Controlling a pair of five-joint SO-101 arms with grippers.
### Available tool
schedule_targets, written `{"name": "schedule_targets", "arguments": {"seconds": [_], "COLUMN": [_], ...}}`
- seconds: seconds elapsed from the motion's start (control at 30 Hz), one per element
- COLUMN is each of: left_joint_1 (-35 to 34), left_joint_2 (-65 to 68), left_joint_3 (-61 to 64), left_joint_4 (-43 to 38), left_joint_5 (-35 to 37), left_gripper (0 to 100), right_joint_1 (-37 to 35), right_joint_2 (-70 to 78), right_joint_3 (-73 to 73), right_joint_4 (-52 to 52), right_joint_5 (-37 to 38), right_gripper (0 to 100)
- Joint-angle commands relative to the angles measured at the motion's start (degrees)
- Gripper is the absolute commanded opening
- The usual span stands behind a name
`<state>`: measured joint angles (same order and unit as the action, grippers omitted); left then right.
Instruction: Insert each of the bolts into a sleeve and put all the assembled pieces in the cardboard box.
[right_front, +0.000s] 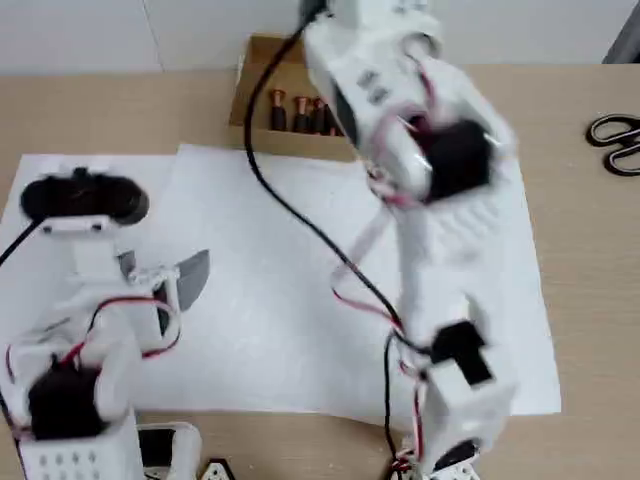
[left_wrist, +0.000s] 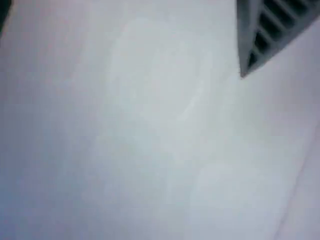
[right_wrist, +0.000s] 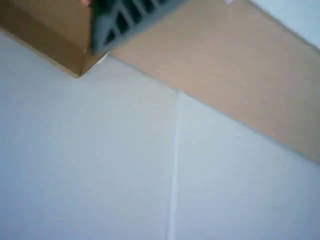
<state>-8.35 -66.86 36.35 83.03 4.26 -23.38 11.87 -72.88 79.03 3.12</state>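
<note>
A robotics lab bench or maker's workspace. A pale wooden table (right_front: 580, 260) has sheets of white paper (right_front: 280, 330) laid over its middle as a work surface. Two small robot arms, the left arm (right_front: 90, 340) and the right arm (right_front: 440, 230), stand at its near edge, white plastic with exposed red and black wiring (right_front: 290, 205). Scissors (right_front: 617, 143) lie by the right edge.

Tan table (right_front: 585, 300), white paper sheets (right_front: 270, 330) across it, cardboard box (right_front: 280, 142), scissors (right_front: 615, 143)
</note>
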Motion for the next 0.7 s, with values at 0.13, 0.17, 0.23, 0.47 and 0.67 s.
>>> {"name": "schedule_targets", "arguments": {"seconds": [0.13, 0.17, 0.23, 0.47, 0.67], "left_joint_1": [0.2, 0.2, -0.1, -0.2, -0.1], "left_joint_2": [-22.0, -24.7, -29.5, -37.2, -37.0], "left_joint_3": [-1.8, -0.6, 4.0, 19.9, 32.3], "left_joint_4": [0.3, -0.4, -2.2, -13.3, -22.2], "left_joint_5": [-0.4, -0.4, -0.4, -0.4, -0.4], "left_gripper": [30, 30, 30, 30, 30], "right_joint_1": [1.5, 3.2, 6.6, 13.7, 13.8], "right_joint_2": [-24.0, -26.9, -32.9, -58.5, -77.4], "right_joint_3": [-4.7, -3.3, 2.5, 43.6, 89.1], "right_joint_4": [17.5, 17.5, 17.6, 17.2, 5.8], "right_joint_5": [0.6, 0.6, 0.6, 0.3, 0.3], "right_gripper": [22.7, 22.7, 22.7, 22.7, 22.7]}}
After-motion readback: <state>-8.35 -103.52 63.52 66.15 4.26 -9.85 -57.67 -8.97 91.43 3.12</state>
